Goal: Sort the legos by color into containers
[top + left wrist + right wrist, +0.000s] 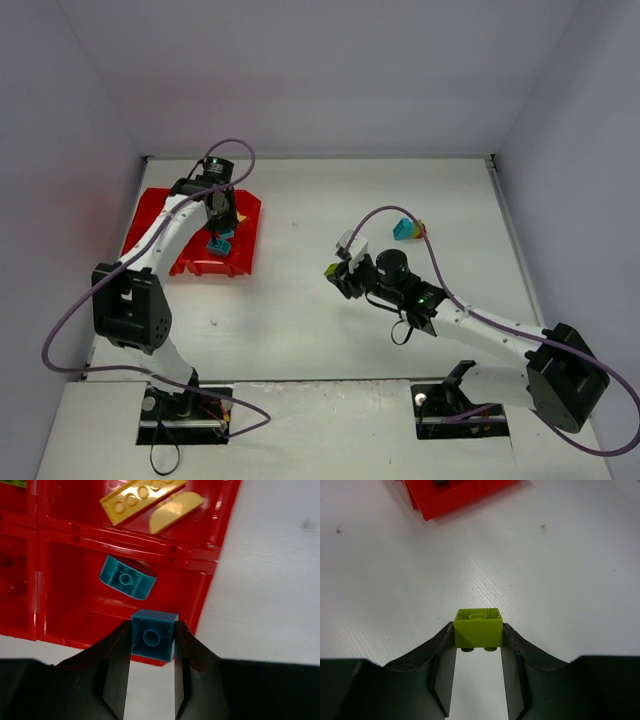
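Left arm (160, 235) up from its base, folded at the elbow, forearm reaching forward, wrist tipped over so the camera looks straight down; left claw (153, 630) pointing down, both fingers (119, 670) pinched against the sides of a teal brick (153, 641); now the right arm (480, 330), elbow swung wide to its own side, forearm running low toward the middle; right claw (479, 632) clamped squarely on a lime brick (479, 629), studs facing down.

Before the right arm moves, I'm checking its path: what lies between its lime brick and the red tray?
Only bare table lies between the lime brick and the red tray; the right wrist and top views both show it.
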Robot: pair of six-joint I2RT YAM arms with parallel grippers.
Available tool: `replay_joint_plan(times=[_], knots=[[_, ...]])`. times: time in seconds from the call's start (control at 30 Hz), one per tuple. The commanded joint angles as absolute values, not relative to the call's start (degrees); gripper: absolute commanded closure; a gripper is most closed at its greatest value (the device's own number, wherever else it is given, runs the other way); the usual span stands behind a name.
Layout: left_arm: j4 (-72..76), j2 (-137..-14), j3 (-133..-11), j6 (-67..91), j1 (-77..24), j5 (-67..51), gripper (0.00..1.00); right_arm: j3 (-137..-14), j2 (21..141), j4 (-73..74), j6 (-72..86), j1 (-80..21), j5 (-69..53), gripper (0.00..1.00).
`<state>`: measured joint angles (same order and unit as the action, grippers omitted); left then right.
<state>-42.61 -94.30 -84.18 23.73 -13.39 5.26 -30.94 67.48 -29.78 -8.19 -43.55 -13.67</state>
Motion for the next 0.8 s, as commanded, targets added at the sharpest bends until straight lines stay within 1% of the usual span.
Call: replay_joint_plan(times=[0.0, 0.1, 0.23, 0.33, 0.37, 0.4, 0.47, 0.5, 0.6, 0.7, 0.73, 0.77], knots=[[-43.50, -97.19, -87.18, 21.97, -11.78, 13.54, 0.95, -31.38, 64.78, -35.33, -7.56, -43.42, -12.66, 1.00], [-42.81, -99.48, -87.19, 22.06, -10.55, 13.80, 0.87, -31.11, 64.34, -35.51, -7.47, -43.42, -12.74, 1.00], [-42.63, -100.63, -87.10, 22.50, -9.41, 13.27, 0.66, -30.94, 64.07, -35.68, -7.56, -43.42, -12.83, 1.00], [-42.71, -100.20, -86.92, 22.50, -9.32, 13.01, 0.52, -30.94, 64.16, -35.68, -7.56, -43.42, -12.74, 1.00], [-43.24, -99.93, -87.01, 22.50, -9.40, 13.01, 0.45, -30.85, 64.07, -35.86, -7.65, -43.42, -12.74, 1.00], [-43.33, -99.06, -86.92, 22.59, -9.49, 12.14, 0.41, -30.85, 64.07, -35.86, -7.65, -43.42, -12.83, 1.00], [-43.94, -97.65, -87.01, 22.85, -9.67, 10.47, 0.36, -30.59, 63.90, -36.38, -7.82, -43.50, -12.92, 1.00], [-44.12, -95.73, -86.84, 22.94, -10.36, 7.85, 0.33, -30.50, 63.72, -36.47, -7.82, -43.42, -13.27, 1.00], [-43.77, -90.55, -85.96, 23.55, -12.30, 2.13, 0.32, -30.06, 63.02, -37.26, -8.17, -43.51, -13.97, 1.00], [-41.67, -85.44, -84.21, 25.83, -16.94, -12.34, 0.32, -29.36, 61.70, -38.49, -8.44, -43.51, -14.85, 1.00], [-40.96, -84.30, -83.68, 26.45, -18.35, -12.39, 0.32, -29.27, 61.44, -38.58, -8.44, -43.51, -15.03, 1.00], [-38.87, -82.72, -83.15, 26.98, -19.85, -17.00, 0.32, -29.18, 61.09, -38.58, -8.52, -43.51, -15.20, 1.00]])
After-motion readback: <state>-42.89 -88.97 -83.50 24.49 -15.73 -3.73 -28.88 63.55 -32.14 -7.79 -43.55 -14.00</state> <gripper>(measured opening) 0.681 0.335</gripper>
